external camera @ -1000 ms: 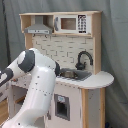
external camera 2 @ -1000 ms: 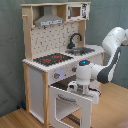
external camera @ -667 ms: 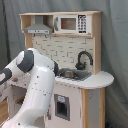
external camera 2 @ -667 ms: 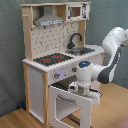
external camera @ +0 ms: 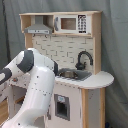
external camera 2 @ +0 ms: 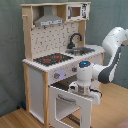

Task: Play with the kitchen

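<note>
The kitchen (external camera 2: 55, 60) stands on a wooden floor (external camera 2: 15, 119) in front of a grey curtain (external camera 2: 10, 50), and in the second exterior view we see it whole: hood (external camera 2: 49, 21) and microwave (external camera 2: 75, 11) up top, the black faucet (external camera 2: 74, 38) curving over the sink (external camera 2: 81, 49), the red-ringed hob (external camera 2: 52, 58) beside it. In the second exterior view the oven door (external camera 2: 70, 104) hangs open, swung out toward the camera, window facing us.

And here we have the arm (external camera 2: 112, 47), coming from the second exterior view's right, elbow high beside the counter, forearm folding down and back in. The wrist points straight down, and the gripper (external camera 2: 83, 90) sits right at the top edge of that open door. Are the fingers spread or closed on the edge? We cannot tell; the wrist hides them.

In the first exterior view the arm's white bulk (external camera: 37, 90) fills the left foreground, covering the hob and the oven front.
</note>
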Motion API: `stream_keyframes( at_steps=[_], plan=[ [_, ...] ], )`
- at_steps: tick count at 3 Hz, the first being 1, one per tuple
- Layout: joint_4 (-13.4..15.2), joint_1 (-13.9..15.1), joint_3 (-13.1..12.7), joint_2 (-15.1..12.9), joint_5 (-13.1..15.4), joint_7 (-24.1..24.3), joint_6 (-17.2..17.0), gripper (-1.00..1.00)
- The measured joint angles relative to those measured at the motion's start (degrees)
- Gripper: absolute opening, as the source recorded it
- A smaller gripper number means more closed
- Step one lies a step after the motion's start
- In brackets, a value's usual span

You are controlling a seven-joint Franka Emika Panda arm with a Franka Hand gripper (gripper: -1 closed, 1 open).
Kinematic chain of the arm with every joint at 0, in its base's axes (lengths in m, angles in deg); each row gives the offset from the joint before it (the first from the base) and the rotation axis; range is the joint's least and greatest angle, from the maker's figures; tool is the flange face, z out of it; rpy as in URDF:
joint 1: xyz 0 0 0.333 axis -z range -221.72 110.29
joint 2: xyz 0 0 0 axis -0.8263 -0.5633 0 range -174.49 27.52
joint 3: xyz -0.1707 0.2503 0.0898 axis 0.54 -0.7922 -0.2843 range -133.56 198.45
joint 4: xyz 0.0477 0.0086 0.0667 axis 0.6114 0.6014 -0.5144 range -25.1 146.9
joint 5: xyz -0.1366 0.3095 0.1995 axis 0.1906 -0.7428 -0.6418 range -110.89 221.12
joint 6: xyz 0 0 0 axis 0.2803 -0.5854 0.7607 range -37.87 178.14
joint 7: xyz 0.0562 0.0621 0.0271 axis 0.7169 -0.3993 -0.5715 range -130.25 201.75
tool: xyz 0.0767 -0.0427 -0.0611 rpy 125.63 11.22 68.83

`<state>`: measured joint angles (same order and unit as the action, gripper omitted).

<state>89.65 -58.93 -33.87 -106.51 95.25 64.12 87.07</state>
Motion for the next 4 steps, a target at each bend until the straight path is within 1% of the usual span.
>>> stream_keyframes(
  at_steps=[1, 2, 3, 4],
  plan=[
    [0.0, 1.28, -2.75, 1.4, -0.04, 2.86, -3.78, 1.0],
    [0.13, 3.04, -4.46, 4.93, 0.03, 5.87, -6.23, 1.0],
    [0.53, 3.79, -5.22, 10.17, 0.09, 9.09, -8.14, 1.0],
    [0.52, 3.82, -5.87, 15.19, 0.14, 11.86, -8.91, 1.0]
  ],
)
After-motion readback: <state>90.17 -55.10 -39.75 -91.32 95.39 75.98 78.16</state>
